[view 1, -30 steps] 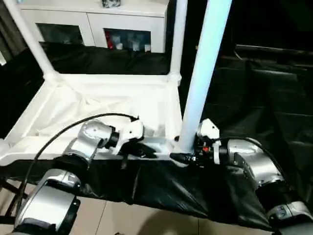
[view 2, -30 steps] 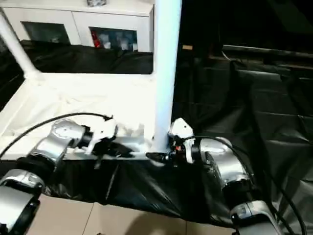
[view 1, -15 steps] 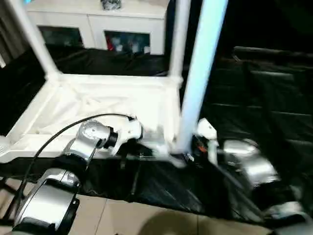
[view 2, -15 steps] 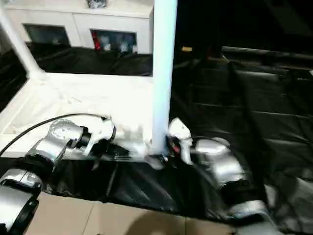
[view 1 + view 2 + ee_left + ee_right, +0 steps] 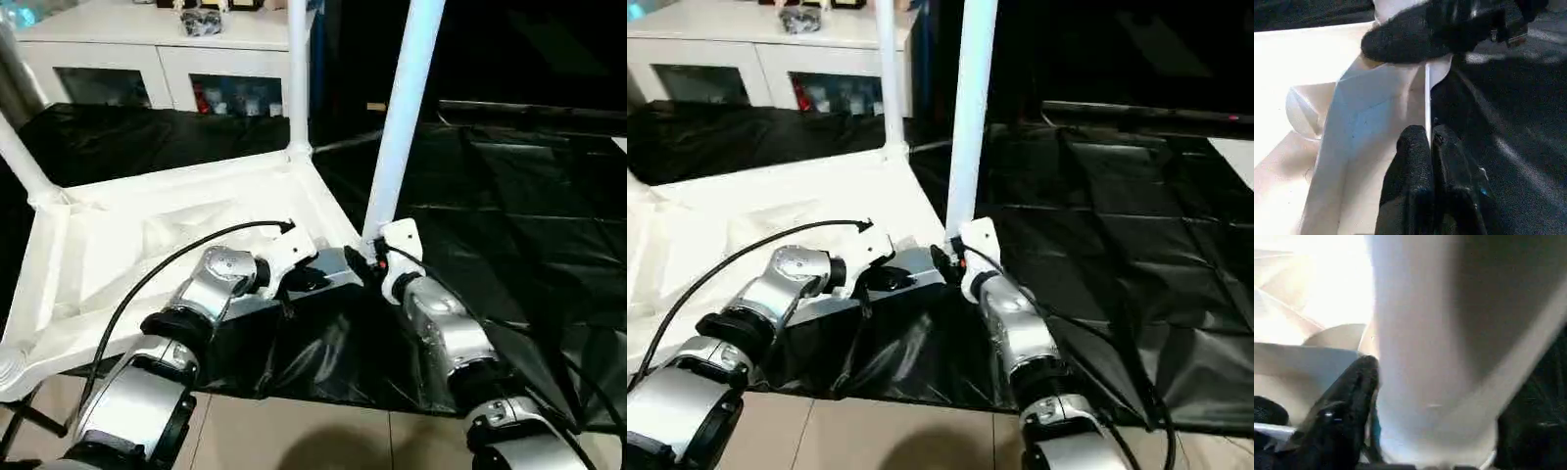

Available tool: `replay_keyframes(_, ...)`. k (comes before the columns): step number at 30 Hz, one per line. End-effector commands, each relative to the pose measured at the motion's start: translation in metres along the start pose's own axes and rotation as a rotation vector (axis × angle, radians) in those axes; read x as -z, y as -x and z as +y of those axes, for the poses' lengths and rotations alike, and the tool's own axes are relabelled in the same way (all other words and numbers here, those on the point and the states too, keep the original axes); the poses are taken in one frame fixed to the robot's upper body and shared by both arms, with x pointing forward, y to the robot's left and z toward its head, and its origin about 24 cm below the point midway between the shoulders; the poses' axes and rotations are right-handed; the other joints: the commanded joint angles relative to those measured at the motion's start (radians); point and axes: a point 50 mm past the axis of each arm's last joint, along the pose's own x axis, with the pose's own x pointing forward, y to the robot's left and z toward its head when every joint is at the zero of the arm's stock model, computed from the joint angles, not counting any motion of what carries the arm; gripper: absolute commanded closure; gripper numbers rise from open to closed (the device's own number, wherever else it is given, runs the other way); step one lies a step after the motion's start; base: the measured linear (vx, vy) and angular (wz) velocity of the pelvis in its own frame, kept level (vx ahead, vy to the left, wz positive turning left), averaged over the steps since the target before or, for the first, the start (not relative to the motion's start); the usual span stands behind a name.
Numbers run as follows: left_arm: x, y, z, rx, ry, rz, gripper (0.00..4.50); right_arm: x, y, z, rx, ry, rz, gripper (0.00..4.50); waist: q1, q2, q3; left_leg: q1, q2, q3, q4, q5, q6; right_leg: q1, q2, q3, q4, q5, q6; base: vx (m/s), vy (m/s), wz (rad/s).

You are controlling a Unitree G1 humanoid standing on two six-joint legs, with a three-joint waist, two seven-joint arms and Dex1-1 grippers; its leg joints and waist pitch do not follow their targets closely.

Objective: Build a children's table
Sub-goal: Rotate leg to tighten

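Three legs [image 5: 400,117] upright in tabletop [image 5: 118,245] sockets; left claw [image 5: 1430,142] pinched on its rim, right claw [image 5: 369,262] around one.

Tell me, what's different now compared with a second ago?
The tabletop has swung: its far edge now slants against the cabinet behind. The right forearm has come round, reaching in from the near side instead of from the right. Unchanged: the right gripper stays around the base of the near leg, and the left gripper still pinches the tabletop's near rim.
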Motion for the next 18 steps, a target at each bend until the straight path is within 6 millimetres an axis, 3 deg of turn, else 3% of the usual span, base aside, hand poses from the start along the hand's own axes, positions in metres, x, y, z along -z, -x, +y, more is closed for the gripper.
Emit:
replay_keyframes(1,-0.003,-0.023,-0.022,0.096,-0.031,0.002,4.5,-0.002,-0.005,0.03,-0.206,0.028,-0.013,0.77,-0.003,-0.004,-0.036,0.008,0.056,-0.039,-0.09,-0.454,0.016,0.008,-0.063,0.039,-0.088,-0.488,-0.13,0.0,0.0,0.0)
replay_keyframes(3,-0.001,-0.017,-0.02,0.109,-0.048,-0.006,4.5,-0.004,0.0,0.022,-0.25,0.045,-0.025,0.67,0.001,-0.005,-0.042,0.001,0.06,-0.035,-0.09,-0.404,0.024,0.014,-0.062,0.045,-0.077,-0.38,-0.161,0.0,0.0,0.0)
replay_keyframes(4,-0.001,-0.016,-0.02,0.117,-0.059,-0.012,4.5,-0.004,0.001,0.019,-0.267,0.053,-0.025,0.63,0.005,-0.004,-0.046,-0.002,0.063,-0.028,-0.085,-0.347,0.037,0.016,-0.061,0.048,-0.065,-0.262,-0.202,0.0,0.0,0.0)
replay_keyframes(5,0.001,-0.012,-0.019,0.131,-0.058,-0.014,4.5,-0.003,0.006,0.014,-0.324,0.086,-0.018,0.63,0.007,-0.006,-0.044,-0.006,0.06,-0.019,-0.081,-0.321,0.062,0.019,-0.062,0.047,-0.062,-0.222,-0.232,0.0,0.0,0.0)
replay_keyframes(7,0.003,-0.006,-0.018,0.163,-0.08,-0.018,4.5,-0.001,0.015,0.009,-0.423,0.139,0.002,0.63,0.009,-0.008,-0.045,-0.007,0.059,-0.018,-0.078,-0.315,0.074,0.022,-0.063,0.046,-0.063,-0.248,-0.229,0.025,-0.008,0.03)
replay_keyframes(9,0.006,0.0,-0.017,0.197,-0.099,-0.013,4.5,0.002,0.026,0.004,-0.54,0.171,0.027,0.63,0.014,-0.009,-0.049,-0.012,0.06,-0.016,-0.074,-0.266,0.095,0.028,-0.065,0.047,-0.058,-0.214,-0.235,0.055,-0.02,0.05)
replay_keyframes(11,0.008,0.006,-0.016,0.234,-0.107,-0.017,4.5,0.004,0.035,0.001,-0.641,0.197,0.054,0.63,0.034,-0.012,-0.052,-0.015,0.064,-0.008,-0.063,-0.18,0.132,0.033,-0.059,0.045,-0.039,-0.1,-0.26,0.068,-0.031,0.05)
replay_keyframes(13,0.008,0.009,-0.016,0.265,-0.112,-0.025,4.5,0.005,0.04,-0.001,-0.701,0.212,0.073,0.63,0.038,-0.012,-0.055,-0.022,0.064,-0.008,-0.059,-0.143,0.14,0.037,-0.059,0.043,-0.029,-0.05,-0.276,0.029,-0.02,0.01)
replay_keyframes(16,0.008,0.015,-0.016,0.323,-0.119,-0.026,4.5,0.005,0.047,-0.005,-0.792,0.228,0.104,0.63,0.057,-0.01,-0.061,-0.018,0.065,-0.005,-0.05,-0.079,0.164,0.039,-0.061,0.042,-0.013,0.057,-0.306,0.0,0.0,0.0)
replay_keyframes(18,0.009,0.019,-0.016,0.366,-0.139,-0.014,4.5,0.003,0.05,-0.008,-0.844,0.244,0.125,0.63,0.062,-0.01,-0.059,-0.019,0.066,-0.003,-0.049,-0.083,0.159,0.038,-0.06,0.041,-0.012,0.054,-0.309,0.0,0.0,0.0)
